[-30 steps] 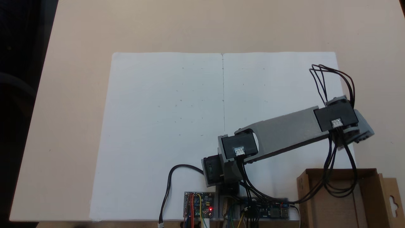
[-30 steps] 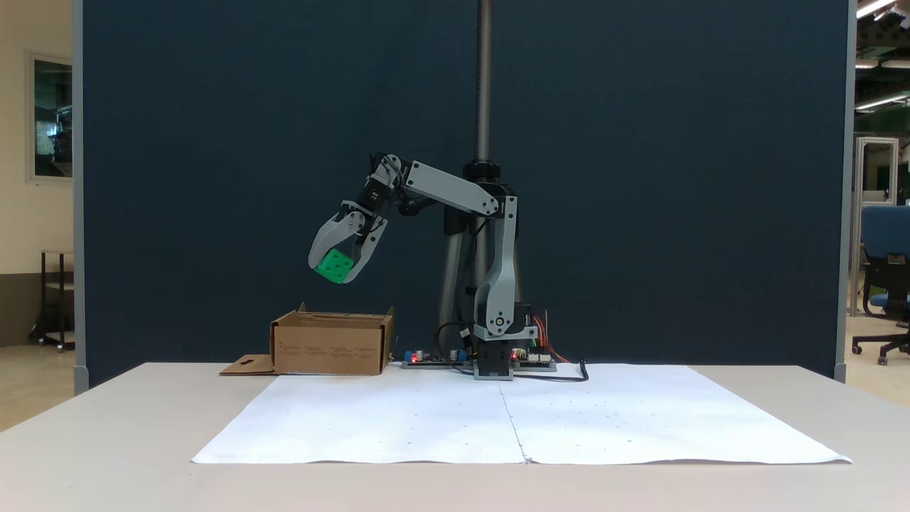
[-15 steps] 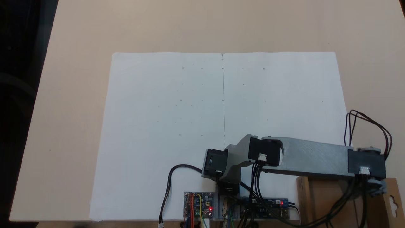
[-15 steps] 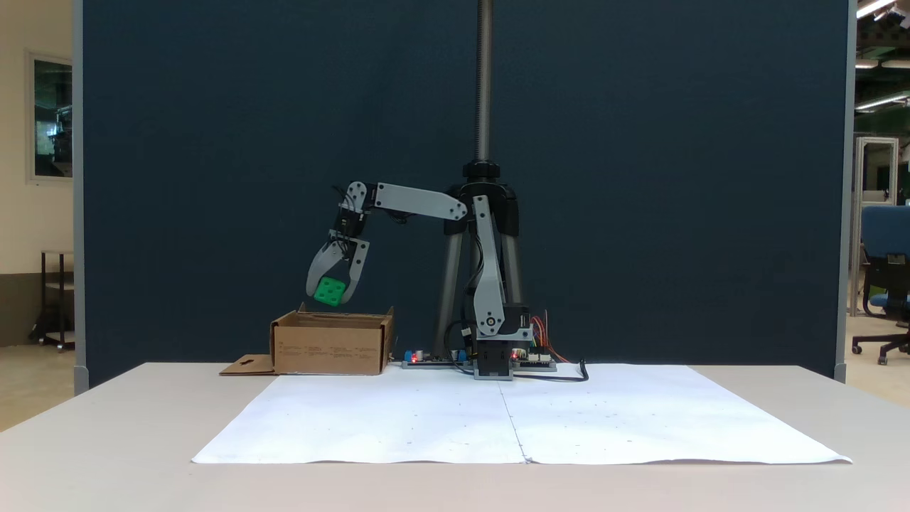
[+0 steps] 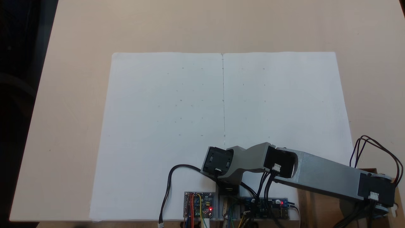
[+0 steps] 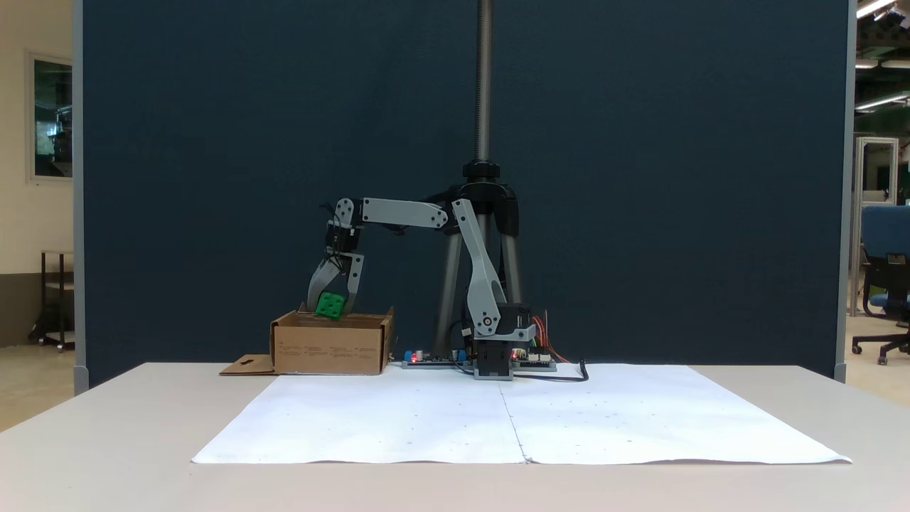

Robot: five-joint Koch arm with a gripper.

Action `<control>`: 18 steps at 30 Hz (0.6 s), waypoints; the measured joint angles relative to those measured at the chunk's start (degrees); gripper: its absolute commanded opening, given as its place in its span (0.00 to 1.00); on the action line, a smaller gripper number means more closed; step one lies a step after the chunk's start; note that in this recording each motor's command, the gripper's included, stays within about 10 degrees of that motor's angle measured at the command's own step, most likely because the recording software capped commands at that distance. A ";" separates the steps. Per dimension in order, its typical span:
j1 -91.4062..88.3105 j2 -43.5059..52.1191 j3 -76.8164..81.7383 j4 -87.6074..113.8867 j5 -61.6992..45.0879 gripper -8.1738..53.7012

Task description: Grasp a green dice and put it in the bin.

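The green dice (image 6: 330,305) is clamped between the jaws of the gripper (image 6: 330,310), held at the rim of the bin (image 6: 330,346). The bin is placed beside white paper (image 6: 512,419).

The dice (image 6: 330,305) is bright green. The bin (image 6: 330,346) is brown cardboard. The arm (image 5: 319,173) is grey with black parts. The paper (image 5: 177,120) is white on a tan table (image 5: 79,79).

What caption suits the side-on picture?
Robot arm's gripper holds a green dice just above the cardboard bin.
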 measured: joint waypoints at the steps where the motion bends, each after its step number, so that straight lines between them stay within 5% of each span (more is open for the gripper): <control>1: 0.00 0.00 0.00 0.00 0.00 0.49; 2: 0.00 -0.09 0.00 0.00 0.00 0.66; 7: 0.00 -2.72 0.00 -0.09 0.00 0.90; 18: -0.09 -2.99 0.00 -1.49 0.00 0.87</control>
